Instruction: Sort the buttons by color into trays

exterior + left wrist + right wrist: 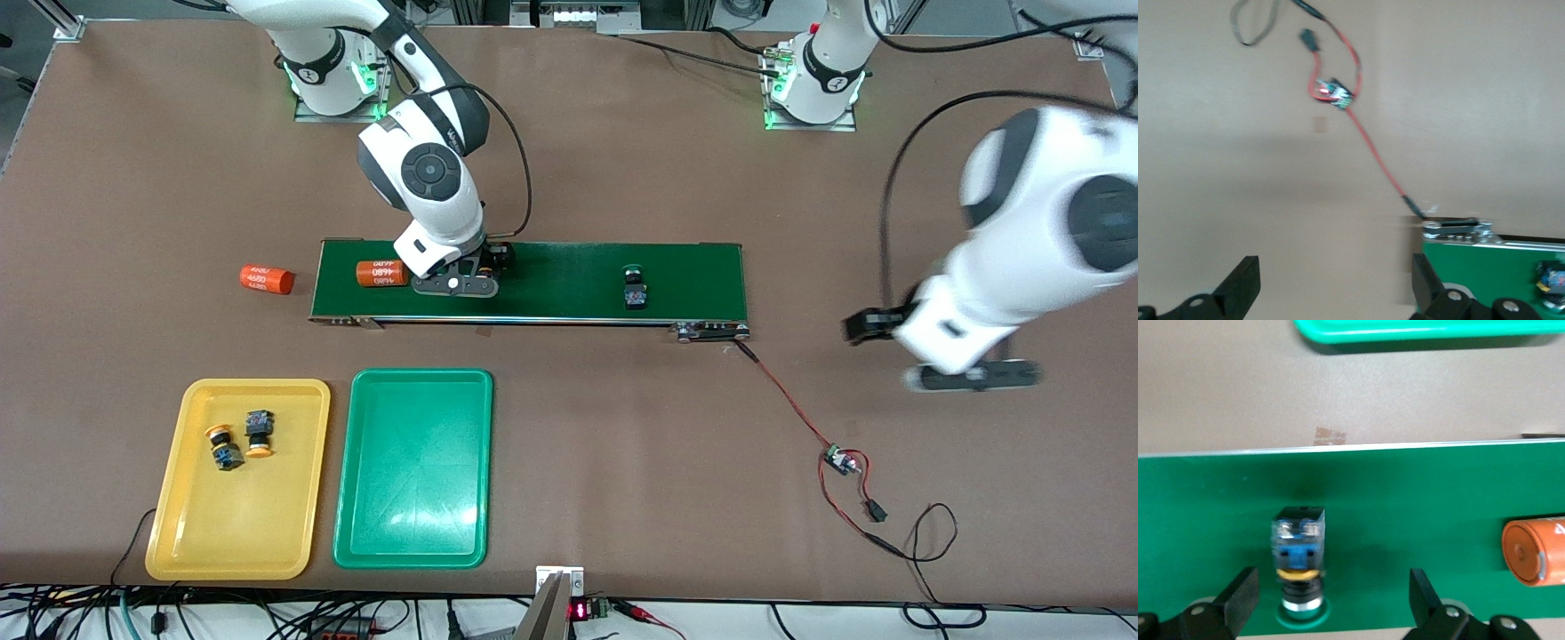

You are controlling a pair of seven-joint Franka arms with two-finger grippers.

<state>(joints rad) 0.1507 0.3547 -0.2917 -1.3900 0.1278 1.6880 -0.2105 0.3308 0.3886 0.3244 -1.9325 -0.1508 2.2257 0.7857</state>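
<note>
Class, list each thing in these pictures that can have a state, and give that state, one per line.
Yellow tray: holds two yellow buttons.
Green tray: holds nothing.
Green button under right gripper: on belt, not gripped.
Second green button: on belt.
Right gripper: open.
Left gripper: open, over table.

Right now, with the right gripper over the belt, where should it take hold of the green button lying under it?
Grip the green button across its squarish dark body, coming straight down from above. It lies on its side on the conveyor belt, flat body faces toward each open finger of the right gripper, so they likely close squarely there. The round cap end looks more likely to slip.
</note>
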